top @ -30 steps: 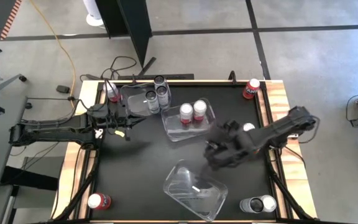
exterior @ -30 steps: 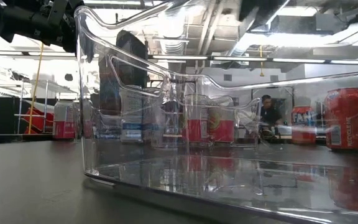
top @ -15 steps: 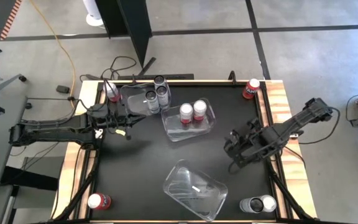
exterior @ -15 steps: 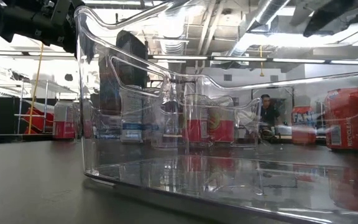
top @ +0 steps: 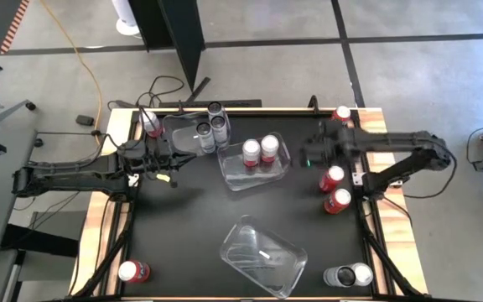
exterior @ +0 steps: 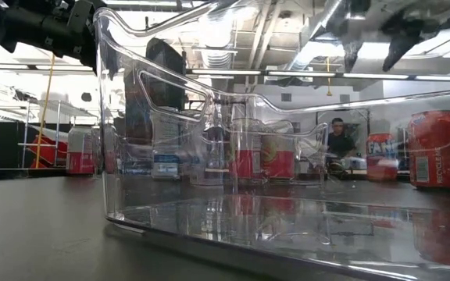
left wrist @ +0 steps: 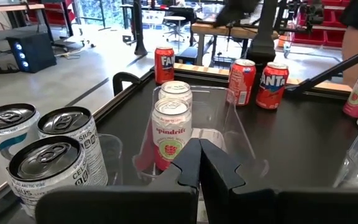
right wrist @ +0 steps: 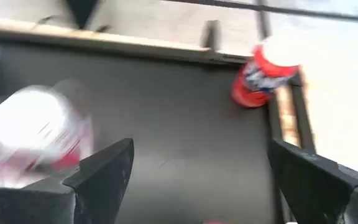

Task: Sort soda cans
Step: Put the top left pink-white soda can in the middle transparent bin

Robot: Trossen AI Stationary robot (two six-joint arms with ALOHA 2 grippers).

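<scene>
As sorting stands: partly done.
Binned: dark cans (top: 211, 126) at 11 o'clk bin (top: 179, 130); pink pair (top: 260, 149) in mid bin (top: 279, 168).
Left: red cans (top: 334, 189) at 3 o'clk, strays at corners; near bin (top: 283, 268) bare.
Right gripper (top: 309, 156): spread wide, holds nothing, 2 o'clk.
Left gripper (left wrist: 199, 155): pressed together, 10 o'clk.

I read "spindrift" on the near can (left wrist: 169, 132) in the bin, "FANTA" on a red can (left wrist: 272, 85), "FA…" on another (left wrist: 164, 65).
</scene>
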